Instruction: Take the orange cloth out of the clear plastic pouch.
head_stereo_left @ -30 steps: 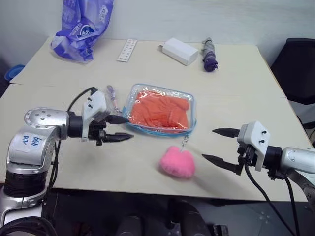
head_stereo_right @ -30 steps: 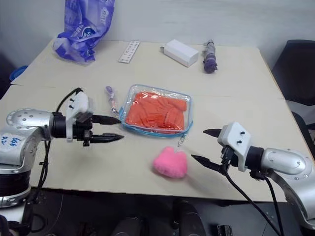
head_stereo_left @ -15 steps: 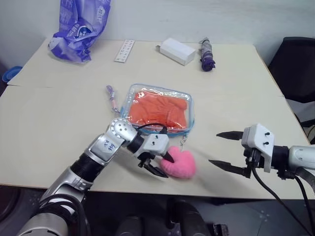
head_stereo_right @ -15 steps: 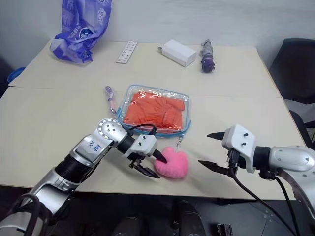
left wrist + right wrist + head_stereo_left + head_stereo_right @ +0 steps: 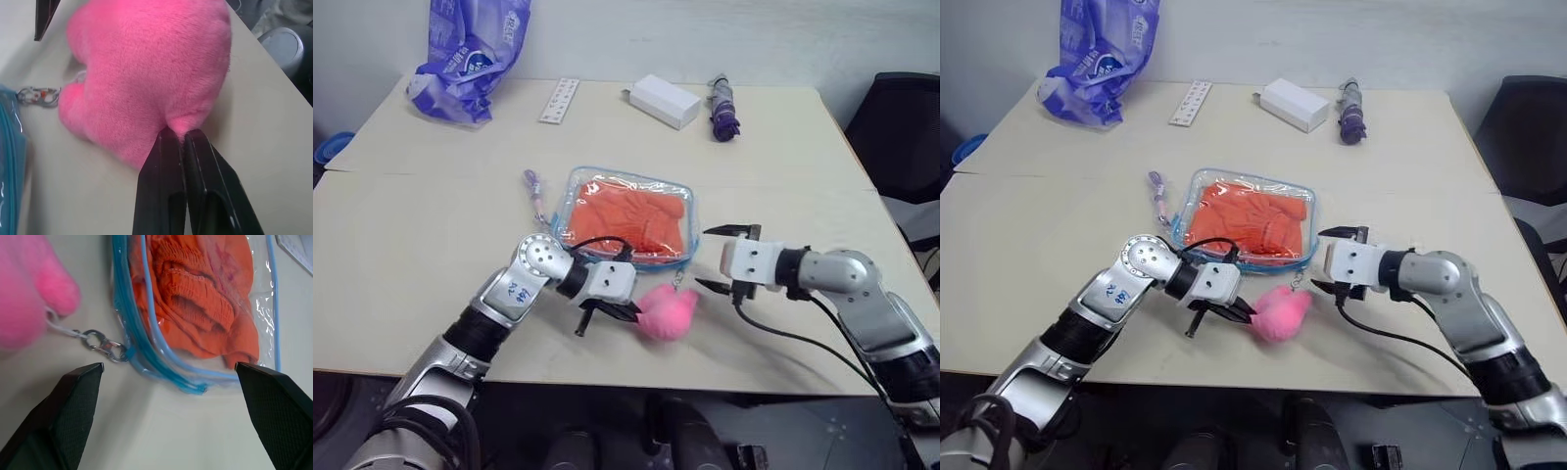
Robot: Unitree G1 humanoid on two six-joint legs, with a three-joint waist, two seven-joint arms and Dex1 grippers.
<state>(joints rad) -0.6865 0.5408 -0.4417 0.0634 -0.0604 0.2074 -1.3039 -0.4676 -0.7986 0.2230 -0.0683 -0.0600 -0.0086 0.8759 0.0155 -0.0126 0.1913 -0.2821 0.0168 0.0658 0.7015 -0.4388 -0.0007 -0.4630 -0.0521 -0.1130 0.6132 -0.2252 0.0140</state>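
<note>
On a beige table point(image 5: 411, 225), the left gripper point(image 5: 182, 139) pinches its two black fingers tight on the edge of a pink plush lump point(image 5: 666, 311) near the front edge. The right gripper point(image 5: 722, 258) hangs with fingers spread wide and empty, just beside the corner of the clear plastic pouch point(image 5: 576, 188). The orange cloth point(image 5: 631, 220) lies folded inside that pouch, mid-table. A small metal clasp point(image 5: 102, 345) links plush and pouch.

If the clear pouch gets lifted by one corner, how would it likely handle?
The clear plastic pouch looks thin and wrinkled, so it would probably sag rather than stay flat. Its shiny film may slip between fingers. The orange cloth inside seems soft and light, and could slump toward the low end.
</note>
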